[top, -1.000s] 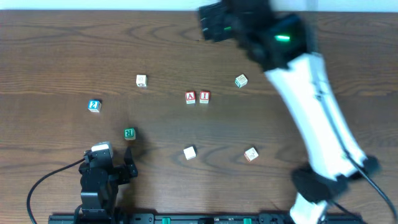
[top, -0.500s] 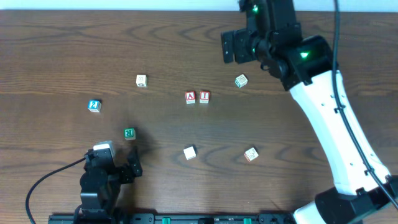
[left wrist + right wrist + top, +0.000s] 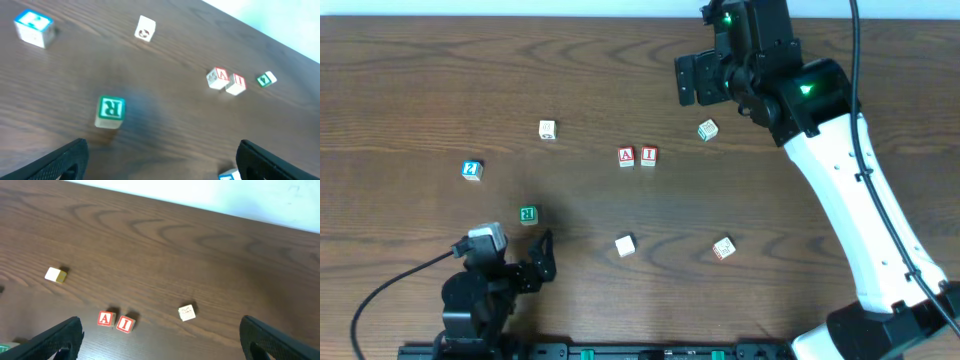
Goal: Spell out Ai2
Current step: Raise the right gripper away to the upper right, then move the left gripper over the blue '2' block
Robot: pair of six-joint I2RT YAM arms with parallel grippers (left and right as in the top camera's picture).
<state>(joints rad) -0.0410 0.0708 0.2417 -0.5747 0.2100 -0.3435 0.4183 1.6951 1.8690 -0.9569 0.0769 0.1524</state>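
Two cubes, A cube (image 3: pixel 626 156) and I cube (image 3: pixel 648 155), sit just beside each other mid-table (image 3: pixel 420 80), A on the left. 2 cube (image 3: pixel 471 169) lies well apart toward the left. Left gripper (image 3: pixel 161 156): jaws wide, near green R cube (image 3: pixel 528 214). Right gripper (image 3: pixel 160 336): jaws wide, over the far side.

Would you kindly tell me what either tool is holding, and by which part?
Nothing is held: the left tool and the right tool both stand open and empty.
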